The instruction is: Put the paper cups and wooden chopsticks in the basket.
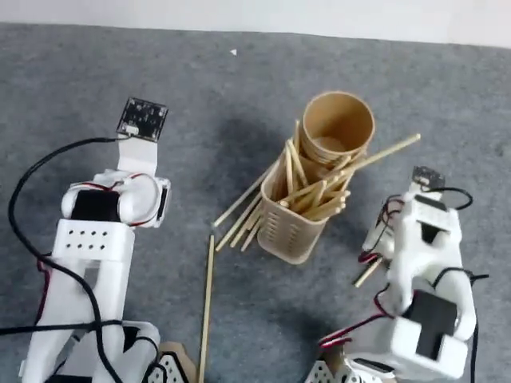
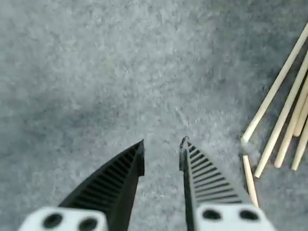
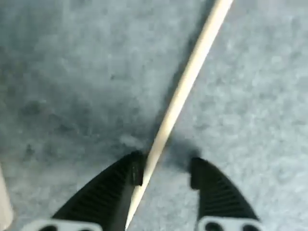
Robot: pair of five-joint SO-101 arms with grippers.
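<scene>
The basket (image 1: 295, 235) stands on the grey carpet (image 1: 200, 96) between the two arms. A bundle of wooden chopsticks (image 1: 315, 195) fills it. One long stick (image 1: 391, 152) pokes out over the rim, up and away on the side of the right arm (image 1: 423, 279). A paper cup (image 1: 339, 128), mouth up, sits at the basket's far end; it seems to be the top of a small stack, and I cannot tell whether its base is inside the rim.

A few loose chopsticks (image 1: 239, 227) lie fanned on the carpet against the basket's wall facing the left arm (image 1: 96, 231). A single chopstick (image 1: 207, 307) lies apart from them, closer to the arm bases.

On the basket's other side, one chopstick (image 3: 190, 82) lies on the carpet under the right arm. The right gripper (image 3: 166, 163) is down over it, jaws parted a moderate way. The stick runs between the fingers and touches one finger (image 3: 137, 168), with a gap to the other; it is not clamped.

The left gripper (image 2: 162, 144) hangs above bare carpet near the fanned sticks, jaws narrowly apart and holding nothing.
</scene>
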